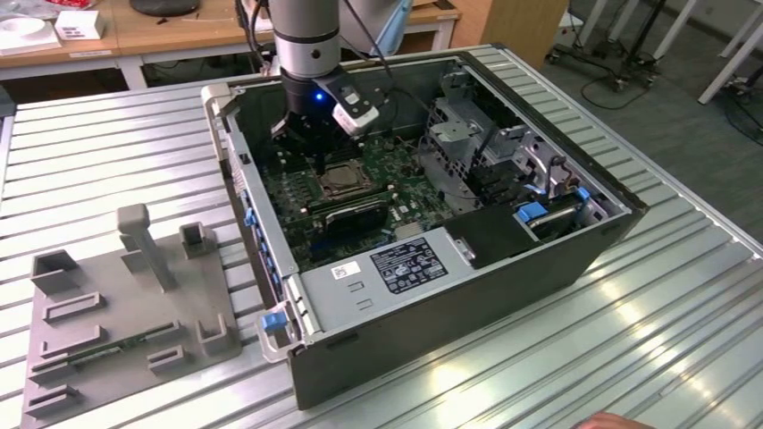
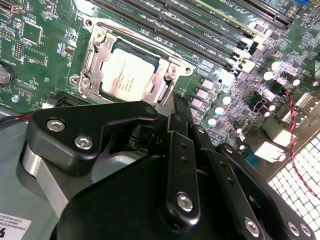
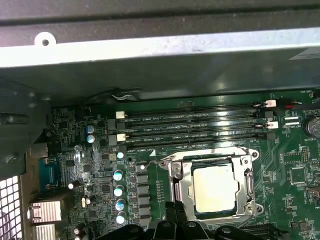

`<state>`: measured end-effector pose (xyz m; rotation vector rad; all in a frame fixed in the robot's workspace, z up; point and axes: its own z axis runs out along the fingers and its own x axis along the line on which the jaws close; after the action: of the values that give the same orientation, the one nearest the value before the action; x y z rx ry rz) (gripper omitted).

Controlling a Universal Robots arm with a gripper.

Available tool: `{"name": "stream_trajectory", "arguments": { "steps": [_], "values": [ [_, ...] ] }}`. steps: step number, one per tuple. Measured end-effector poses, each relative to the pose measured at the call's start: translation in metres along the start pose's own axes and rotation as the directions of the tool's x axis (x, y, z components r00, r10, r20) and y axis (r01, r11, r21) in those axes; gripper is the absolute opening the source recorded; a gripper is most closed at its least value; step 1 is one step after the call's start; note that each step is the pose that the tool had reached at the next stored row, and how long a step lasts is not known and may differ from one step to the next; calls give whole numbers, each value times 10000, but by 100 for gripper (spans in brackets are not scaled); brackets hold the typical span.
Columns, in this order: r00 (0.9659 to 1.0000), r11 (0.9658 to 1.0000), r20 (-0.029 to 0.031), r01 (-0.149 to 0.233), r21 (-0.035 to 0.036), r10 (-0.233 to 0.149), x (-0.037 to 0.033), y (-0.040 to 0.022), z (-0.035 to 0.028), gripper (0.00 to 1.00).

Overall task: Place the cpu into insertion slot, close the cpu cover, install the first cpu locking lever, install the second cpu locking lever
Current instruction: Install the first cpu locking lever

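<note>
The cpu (image 2: 129, 72) lay flat in the socket (image 3: 214, 161), metal top up. The cover (image 2: 92, 55) was folded down around it, so the chip showed thru the cut-out; to my eye, steps 1 and 2 looked done. A thin wire lever (image 3: 200, 154) ran along the cover's side nearest the memory slots (image 3: 200, 125), but I couldn't tell if it was hooked. The gripper (image 2: 182, 105) stood just beside one side of the cover, by a corner, tips down near the board (image 3: 295, 175). Its fingers were pressed together w/ nothing visible between them. What mattered was that the cpu sat just off the tips, not under them. In the exterior view it lay toward the view's right of the gripper and a bit nearer the camera. The tips were at the cover's edge on the side facing the rear ports; whether they touched metal there, I couldn't say. All this was inside the open pc case (image 1: 394, 331), which lay on its side on the ribbed metal table (image 1: 120, 152).
</note>
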<state>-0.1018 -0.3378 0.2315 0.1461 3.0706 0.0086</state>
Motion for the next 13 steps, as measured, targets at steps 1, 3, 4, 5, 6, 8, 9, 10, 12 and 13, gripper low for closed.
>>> {"name": "stream_trajectory", "arguments": {
  "steps": [1,3,4,5,6,8,9,10,12,13],
  "values": [
    [10000,10000,0,-2,0,2,0,0,0,11],
    [10000,10000,0,-3,0,3,0,0,0,11],
    [10000,10000,-2,-3,4,3,1,-1,-8,11],
    [10000,10000,-2,-3,3,3,-1,0,-20,11],
    [10000,10000,-2,-4,1,4,-2,0,-39,11],
    [10000,10000,-3,-4,2,4,-5,1,-86,11],
    [10000,10000,-3,-4,2,4,-7,1,-109,11],
    [10000,10000,-3,-4,1,4,-8,1,-130,11],
    [10000,10000,-4,-3,2,3,-11,1,-171,11],
    [10000,10000,-3,-4,2,4,-12,2,-189,11]
  ]
}}
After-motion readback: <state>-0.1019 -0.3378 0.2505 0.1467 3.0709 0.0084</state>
